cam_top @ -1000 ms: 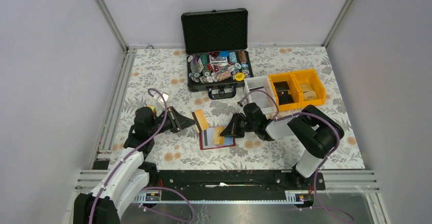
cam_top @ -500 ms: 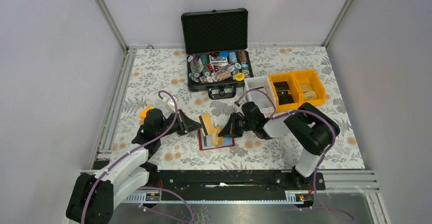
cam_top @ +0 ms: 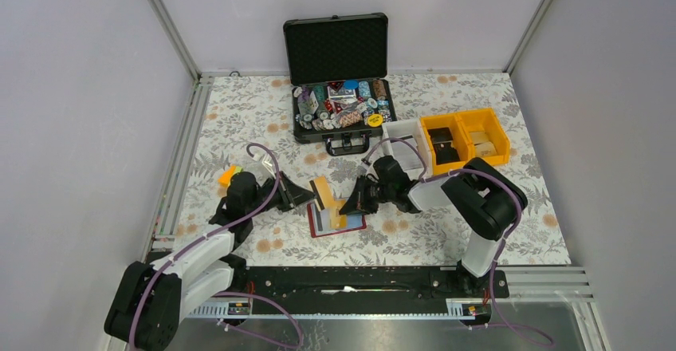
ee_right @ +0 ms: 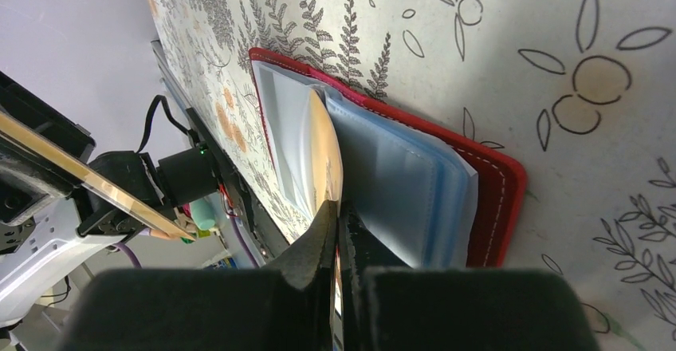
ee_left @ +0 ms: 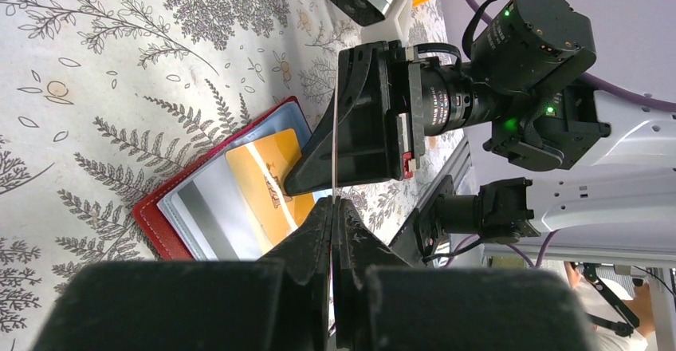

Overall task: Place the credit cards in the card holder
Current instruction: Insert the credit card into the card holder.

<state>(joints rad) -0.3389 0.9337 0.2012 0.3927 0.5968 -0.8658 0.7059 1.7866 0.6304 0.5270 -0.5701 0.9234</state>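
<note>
Left claw (ee_left: 333, 217) clamped on gold card (ee_left: 335, 128), edge-up beside open card holder (cam_top: 339, 225) on worktop (cam_top: 263, 120); right claw (ee_right: 336, 211) pinches its clear pocket leaf (ee_right: 323, 140). Card prob. light, stiff, slick: grip short edge.

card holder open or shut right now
Open. The card holder lies spread flat, red cover down, clear pockets facing up, a gold card showing inside. The right hand pinches one pocket leaf.

The floral table (cam_top: 239, 104) is bearing the open card holder (cam_top: 351, 224) at the right gripper (cam_top: 344, 206), and the black case (cam_top: 336, 48) is lying beyond it.
</note>
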